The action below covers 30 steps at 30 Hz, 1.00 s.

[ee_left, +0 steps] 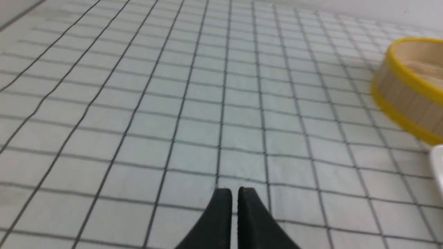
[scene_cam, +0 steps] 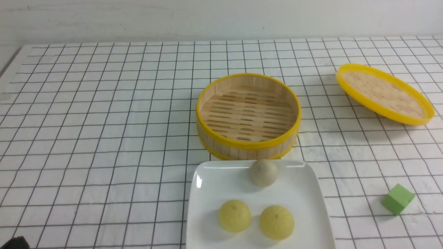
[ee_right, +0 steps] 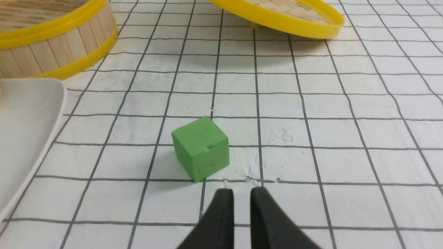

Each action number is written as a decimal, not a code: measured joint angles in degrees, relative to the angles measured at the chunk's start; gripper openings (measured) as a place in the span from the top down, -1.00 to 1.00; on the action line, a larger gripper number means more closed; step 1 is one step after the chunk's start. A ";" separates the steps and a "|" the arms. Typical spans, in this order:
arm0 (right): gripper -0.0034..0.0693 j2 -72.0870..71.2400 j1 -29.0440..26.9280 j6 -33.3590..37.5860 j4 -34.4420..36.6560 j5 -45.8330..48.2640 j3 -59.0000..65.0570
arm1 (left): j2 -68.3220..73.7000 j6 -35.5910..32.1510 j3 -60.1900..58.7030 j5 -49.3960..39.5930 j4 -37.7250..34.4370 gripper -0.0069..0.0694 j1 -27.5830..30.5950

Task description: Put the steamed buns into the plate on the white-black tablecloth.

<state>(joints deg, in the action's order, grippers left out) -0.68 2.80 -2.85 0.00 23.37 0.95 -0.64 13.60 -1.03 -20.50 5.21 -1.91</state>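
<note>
The white square plate [scene_cam: 214, 180] lies on the white-black tablecloth [scene_cam: 104, 121] at the front centre. Three steamed buns sit on it: an off-white one [scene_cam: 264, 172] at the far rim and two pale yellow ones [scene_cam: 234, 215] [scene_cam: 276, 222] nearer me. My left gripper [ee_left: 235, 190] is shut and empty, low over bare cloth to the left of the plate, whose edge [ee_left: 437, 162] just shows. My right gripper [ee_right: 242, 190] has its fingers almost together and empty, over cloth right of the plate [ee_right: 24, 121]. No bun shows in either wrist view.
The empty yellow-rimmed bamboo steamer [scene_cam: 247, 138] stands just behind the plate and shows in both wrist views [ee_left: 408, 100] [ee_right: 52, 48]. Its lid [scene_cam: 384, 93] [ee_right: 277, 14] lies tilted at the far right. A green cube [scene_cam: 397, 199] [ee_right: 201, 148] sits just ahead of my right gripper.
</note>
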 joint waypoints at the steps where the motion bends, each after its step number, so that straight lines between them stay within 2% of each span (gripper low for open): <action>1: 0.63 0.00 0.00 0.00 0.00 0.00 0.00 | 0.00 0.00 -0.38 -0.48 0.06 0.67 0.16; 5: 0.62 0.00 0.00 0.00 0.00 0.00 0.00 | 0.00 0.00 -0.40 -0.77 0.20 0.65 0.33; 12: 0.61 0.00 0.00 0.00 0.00 0.00 0.00 | 0.00 -0.06 -0.40 -1.02 0.77 0.63 -2.85; 30: 0.57 0.00 0.00 0.00 0.00 0.00 0.00 | 0.00 -3.23 -0.30 -1.31 1.74 0.58 -2.95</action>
<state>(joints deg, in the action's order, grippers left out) -0.68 2.80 -2.85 0.00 23.37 0.95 -0.64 10.37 -1.32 -21.81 6.94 -4.86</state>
